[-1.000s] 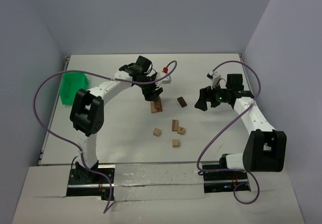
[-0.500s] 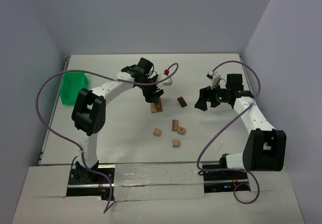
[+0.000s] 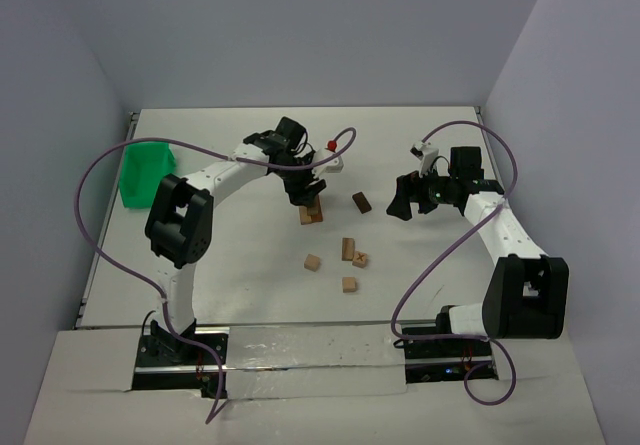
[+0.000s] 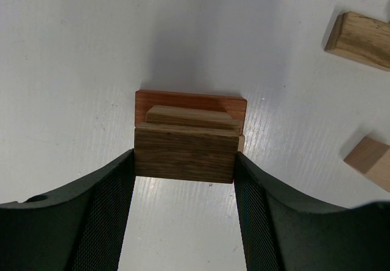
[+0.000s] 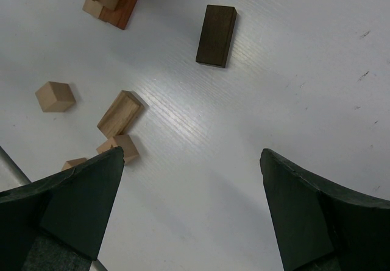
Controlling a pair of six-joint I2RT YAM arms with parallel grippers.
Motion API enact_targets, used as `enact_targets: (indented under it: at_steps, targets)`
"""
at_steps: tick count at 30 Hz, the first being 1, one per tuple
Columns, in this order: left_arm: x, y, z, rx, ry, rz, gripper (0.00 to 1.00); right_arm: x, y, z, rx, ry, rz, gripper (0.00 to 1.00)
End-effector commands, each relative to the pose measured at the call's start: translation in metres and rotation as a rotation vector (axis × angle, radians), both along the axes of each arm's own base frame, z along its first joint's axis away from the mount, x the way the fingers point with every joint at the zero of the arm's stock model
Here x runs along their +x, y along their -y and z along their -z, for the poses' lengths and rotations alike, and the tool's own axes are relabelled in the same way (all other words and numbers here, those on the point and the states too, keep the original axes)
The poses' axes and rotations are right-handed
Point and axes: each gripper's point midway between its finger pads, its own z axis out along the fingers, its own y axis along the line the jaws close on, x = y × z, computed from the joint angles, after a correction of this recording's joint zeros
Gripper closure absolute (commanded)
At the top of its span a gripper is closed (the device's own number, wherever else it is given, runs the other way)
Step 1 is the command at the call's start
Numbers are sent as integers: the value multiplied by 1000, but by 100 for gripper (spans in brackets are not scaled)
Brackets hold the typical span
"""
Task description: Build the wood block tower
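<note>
The tower [image 3: 313, 213] is a short stack on a reddish base block [image 4: 190, 103] at the table's middle. My left gripper [image 3: 307, 191] is right above it, shut on a brown wood block [image 4: 184, 154] that rests on top of the stack. My right gripper [image 3: 404, 205] is open and empty, above the bare table [image 5: 190, 155]. Loose blocks lie between the arms: a dark brown bar [image 3: 361, 202] [image 5: 216, 27], a tan bar [image 3: 348, 248] [image 5: 118, 113], an X-marked cube [image 3: 359, 260], and two tan cubes [image 3: 313, 262] [image 3: 349, 284].
A green tray [image 3: 146, 173] stands at the far left. A small white part with a red knob [image 3: 330, 152] sits on my left arm's wrist. Purple cables loop over both arms. Walls close the table on three sides.
My left gripper has shifted slightly right and down over the tower, still holding its block. The right arm has barely moved.
</note>
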Motion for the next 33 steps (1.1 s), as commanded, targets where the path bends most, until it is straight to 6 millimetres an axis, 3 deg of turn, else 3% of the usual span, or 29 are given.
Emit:
enact_targets:
  at_steps: [1, 10, 25, 33]
  targets:
    - [5, 11, -6, -28, 24, 2, 49, 4, 0, 1, 8, 9, 5, 0]
    - [4, 13, -12, -29, 40, 4, 48, 4, 0, 1, 9, 6, 5, 0]
    - [5, 13, -5, -21, 30, 8, 42, 4, 0, 2, 10, 5, 4, 0]
    - [6, 13, -5, -23, 33, 8, 32, 4, -1, 2, 11, 3, 3, 0]
